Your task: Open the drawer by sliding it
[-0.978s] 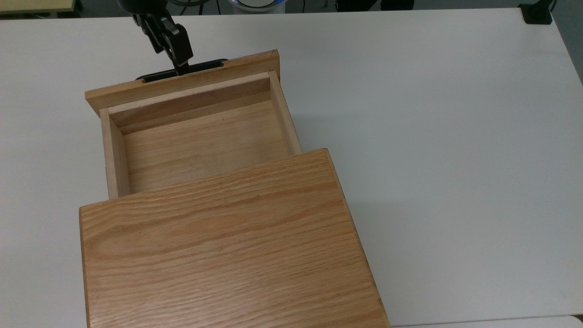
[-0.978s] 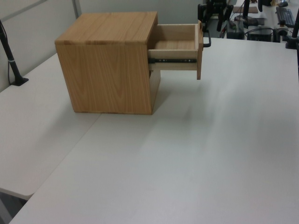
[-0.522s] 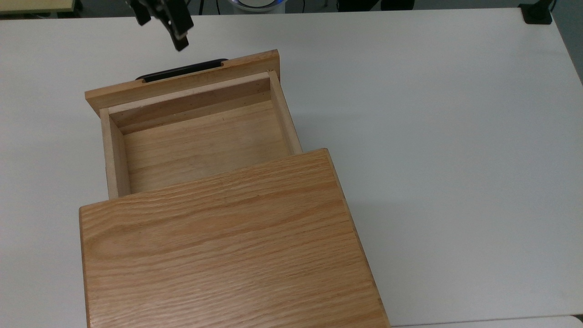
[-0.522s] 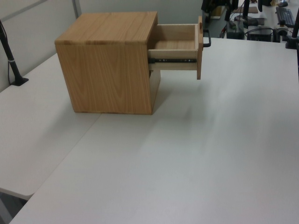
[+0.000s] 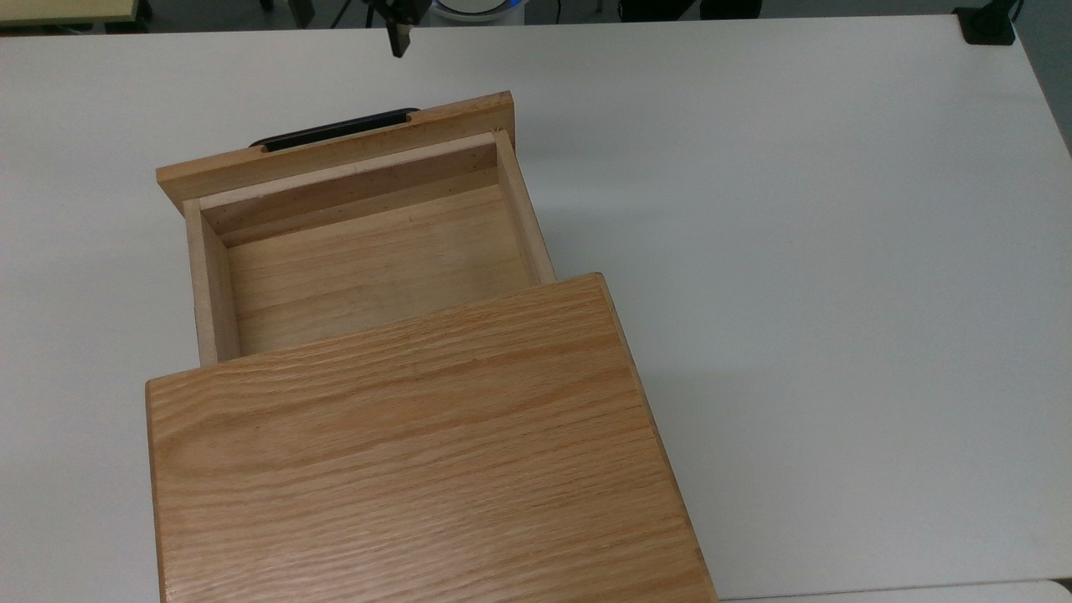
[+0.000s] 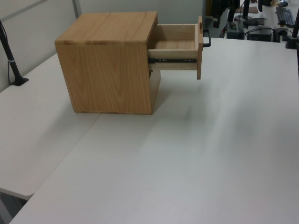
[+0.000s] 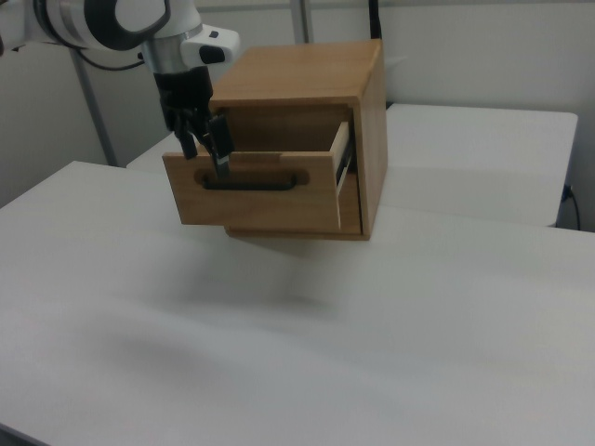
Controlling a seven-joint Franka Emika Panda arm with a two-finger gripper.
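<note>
Gripper (image 7: pixel 206 149): seen in the right view in front of the drawer's front board, above the handle's left end as the right view shows it, not touching it. Fingers (image 7: pixel 223 153) spread apart, nothing between them. In the top view cut off by the upper picture edge, one dark fingertip (image 5: pixel 399 38) left in sight over the tabletop at the table's far edge.

Drawer (image 5: pixel 360 243): pulled well out of the box (image 5: pixel 410 452), inside bare. Rear part hidden under the box's top panel in the top view. Position: toward the table's far left corner in the top view, front board overhanging bare table. Black slide rail (image 6: pixel 173 59) along the drawer's side in the left view.

Handle (image 7: pixel 251 181): long thin black bar, rounded ends; in the top view mostly hidden behind the front board, a narrow strip (image 5: pixel 335 130) in sight.

Table (image 5: pixel 796 293): white, matte, smooth. Black clamp (image 5: pixel 986 25) at the far right corner in the top view. Dark stand (image 6: pixel 11 65) at the table's left edge in the left view. Background clutter past the far edge too indistinct to identify.

Box and drawer: light oak, clear straight grain, square edges; drawer's inner walls paler.
</note>
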